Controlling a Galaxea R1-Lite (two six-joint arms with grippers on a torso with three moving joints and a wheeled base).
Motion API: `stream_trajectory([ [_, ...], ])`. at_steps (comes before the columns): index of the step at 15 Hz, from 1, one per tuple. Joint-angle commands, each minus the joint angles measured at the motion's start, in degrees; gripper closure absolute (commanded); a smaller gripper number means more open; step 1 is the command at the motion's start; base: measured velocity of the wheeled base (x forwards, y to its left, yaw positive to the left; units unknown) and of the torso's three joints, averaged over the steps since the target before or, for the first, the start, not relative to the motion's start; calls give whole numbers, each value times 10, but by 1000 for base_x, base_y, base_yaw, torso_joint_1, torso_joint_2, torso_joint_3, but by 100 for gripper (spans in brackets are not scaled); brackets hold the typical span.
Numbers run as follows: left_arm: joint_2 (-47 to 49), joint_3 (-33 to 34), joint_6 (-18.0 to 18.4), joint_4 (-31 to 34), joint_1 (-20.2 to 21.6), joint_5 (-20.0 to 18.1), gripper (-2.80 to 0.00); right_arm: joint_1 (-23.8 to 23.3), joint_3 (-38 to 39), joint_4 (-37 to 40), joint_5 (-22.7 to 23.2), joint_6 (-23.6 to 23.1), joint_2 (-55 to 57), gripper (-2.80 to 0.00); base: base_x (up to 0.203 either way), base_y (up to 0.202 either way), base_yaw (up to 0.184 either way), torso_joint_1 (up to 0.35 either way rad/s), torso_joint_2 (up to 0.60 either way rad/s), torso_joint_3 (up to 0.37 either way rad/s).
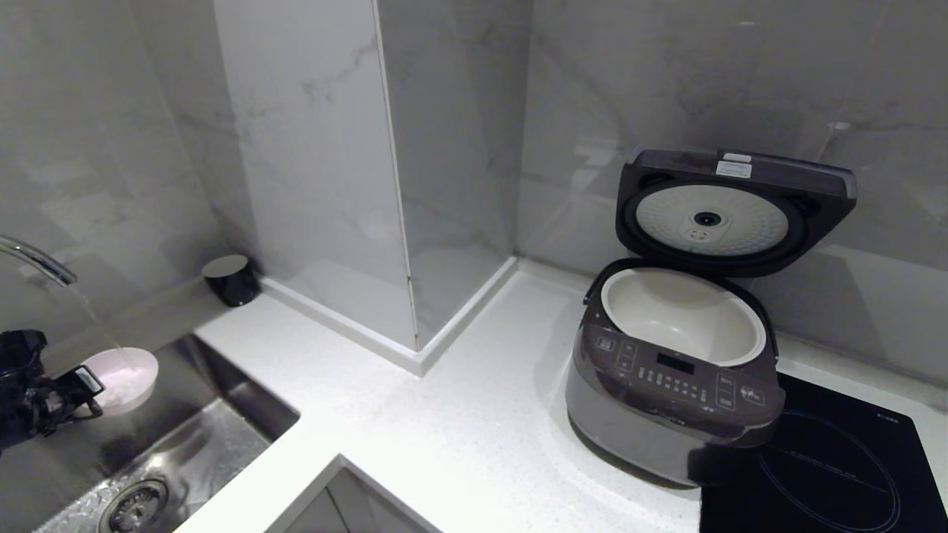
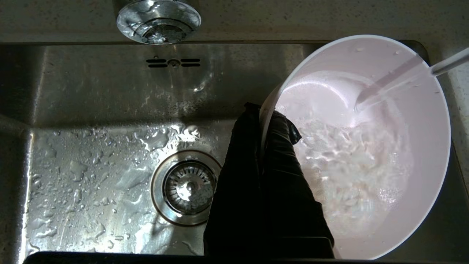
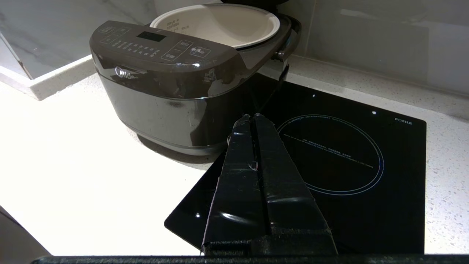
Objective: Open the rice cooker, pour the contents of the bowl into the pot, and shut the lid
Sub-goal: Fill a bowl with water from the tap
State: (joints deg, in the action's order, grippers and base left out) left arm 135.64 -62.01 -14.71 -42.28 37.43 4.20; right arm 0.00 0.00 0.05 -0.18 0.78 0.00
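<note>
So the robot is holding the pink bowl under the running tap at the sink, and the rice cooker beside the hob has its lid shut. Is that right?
Not quite: the lid stands open, as the head view shows, with the cream pot exposed. The rest holds: the left gripper grips the bowl under the tap at the sink, and the rice cooker stands beside the hob.

A home kitchen: a white speckled countertop (image 1: 459, 414) with a steel sink (image 1: 185, 444) and running tap (image 1: 37, 259), marble-look wall tiles (image 1: 311, 148), a black hob (image 1: 829, 466) and a rice cooker (image 1: 666, 385).

Lid (image 1: 729, 215) raised, pot (image 1: 685, 314) mouth unobstructed; counter (image 1: 459, 414) between sink (image 1: 185, 444) and cooker seemingly free.
</note>
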Motion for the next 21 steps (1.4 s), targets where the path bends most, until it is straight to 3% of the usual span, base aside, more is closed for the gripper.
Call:
stream_trajectory([
  [1,-2,0,-1,-3,0,0,0,0,0,0,0,0,0,0,0,0,0,0,0,0],
  [21,-3,-16,-13,25,0,0,0,0,0,0,0,0,0,0,0,0,0,0,0,0],
])
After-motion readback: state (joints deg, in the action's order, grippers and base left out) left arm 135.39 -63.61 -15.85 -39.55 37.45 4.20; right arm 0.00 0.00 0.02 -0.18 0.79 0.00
